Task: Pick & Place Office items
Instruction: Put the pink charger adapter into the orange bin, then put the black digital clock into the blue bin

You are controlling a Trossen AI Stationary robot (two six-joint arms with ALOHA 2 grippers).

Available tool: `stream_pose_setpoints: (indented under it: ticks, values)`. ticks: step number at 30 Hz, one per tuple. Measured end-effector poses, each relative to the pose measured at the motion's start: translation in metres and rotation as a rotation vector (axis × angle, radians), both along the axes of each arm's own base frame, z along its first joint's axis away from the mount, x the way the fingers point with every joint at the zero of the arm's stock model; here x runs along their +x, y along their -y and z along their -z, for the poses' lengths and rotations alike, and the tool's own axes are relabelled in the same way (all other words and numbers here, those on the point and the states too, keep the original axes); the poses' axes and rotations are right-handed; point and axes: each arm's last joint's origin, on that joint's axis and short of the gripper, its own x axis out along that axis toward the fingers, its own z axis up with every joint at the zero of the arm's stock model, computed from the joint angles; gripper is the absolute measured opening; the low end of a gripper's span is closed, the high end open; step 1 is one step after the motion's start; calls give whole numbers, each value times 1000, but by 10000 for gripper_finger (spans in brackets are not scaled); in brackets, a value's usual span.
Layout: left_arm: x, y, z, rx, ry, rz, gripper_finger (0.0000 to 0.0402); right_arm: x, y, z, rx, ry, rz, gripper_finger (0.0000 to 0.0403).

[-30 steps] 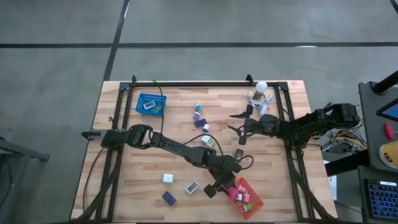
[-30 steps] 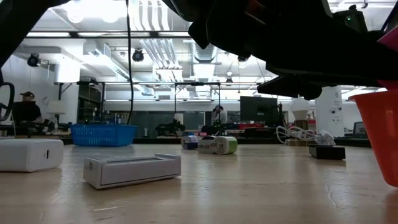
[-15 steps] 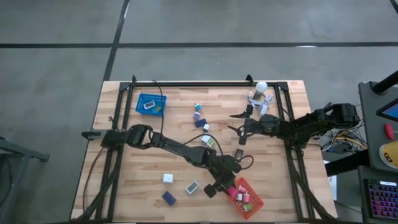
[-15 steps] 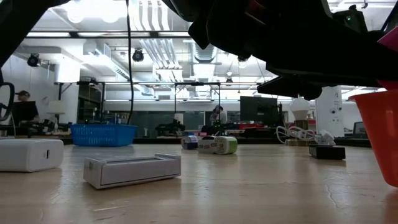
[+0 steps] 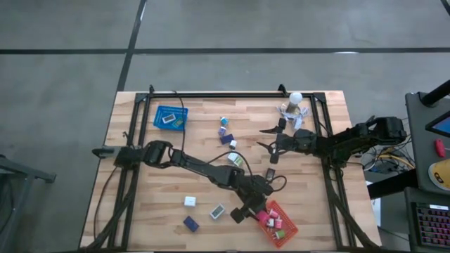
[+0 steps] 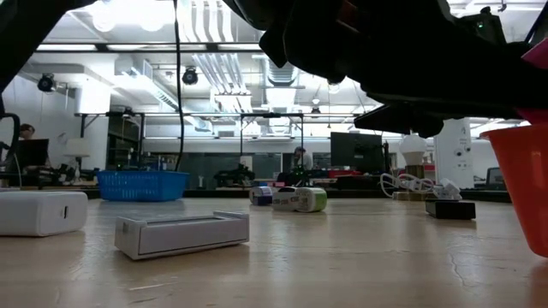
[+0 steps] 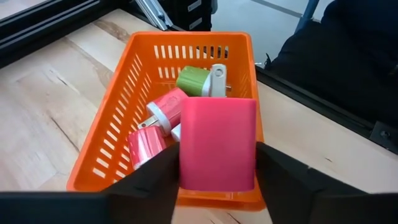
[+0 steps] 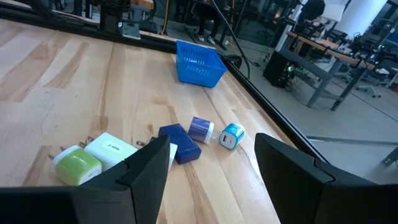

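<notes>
My left gripper (image 7: 217, 182) hangs over the left end of the orange basket (image 7: 124, 118) at the table's near right, opening around a pink box (image 7: 217, 140). In the basket lie a green and white plug (image 7: 202, 79) and pink items (image 7: 163, 112). My right gripper (image 8: 208, 168) stands open and holds nothing; it hovers right of the table's middle (image 5: 271, 146). Before it, a green and white plug (image 8: 78, 165), a dark blue box (image 8: 180, 143), a purple roll (image 8: 201, 127) and a light blue block (image 8: 231, 135) lie on the table. My left gripper has the pink box between its two fingers, by the two narrow sides (image 7: 185, 163) at the box's end nearest the wrist. The fingers slant down from the table's left. The box stands out beyond the fingertips, lifted over the basket's rim (image 7: 112, 186).
A blue basket (image 5: 170, 118) with one item stands at the far left. A white box (image 5: 190, 202), a grey box (image 5: 217, 211) and a dark blue box (image 5: 190, 223) lie near the front. A black item (image 5: 270, 174) lies mid-right. A white ball-topped cluster (image 5: 294, 105) stands far right.
</notes>
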Motion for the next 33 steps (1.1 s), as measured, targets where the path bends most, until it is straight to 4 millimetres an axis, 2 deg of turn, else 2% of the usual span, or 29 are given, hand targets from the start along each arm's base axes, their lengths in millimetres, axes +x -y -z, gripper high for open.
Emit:
stream_pose_setpoints:
  ticks: [4,14,21,28,33]
  values:
    - [0,0,0,-4,-1,4,227,0,0,0,0,-1,0,231]
    - [0,0,-2,-1,20,18,232,0,0,1,1,-5,0,231]
    - [-4,-5,-22,41,40,-10,232,0,0,3,16,-29,2,231]
    - [-22,-21,-51,144,62,-115,232,-1,-1,8,37,-74,-10,231]
    - [-50,-38,-67,188,108,-226,232,-3,-3,12,87,-120,-70,231]
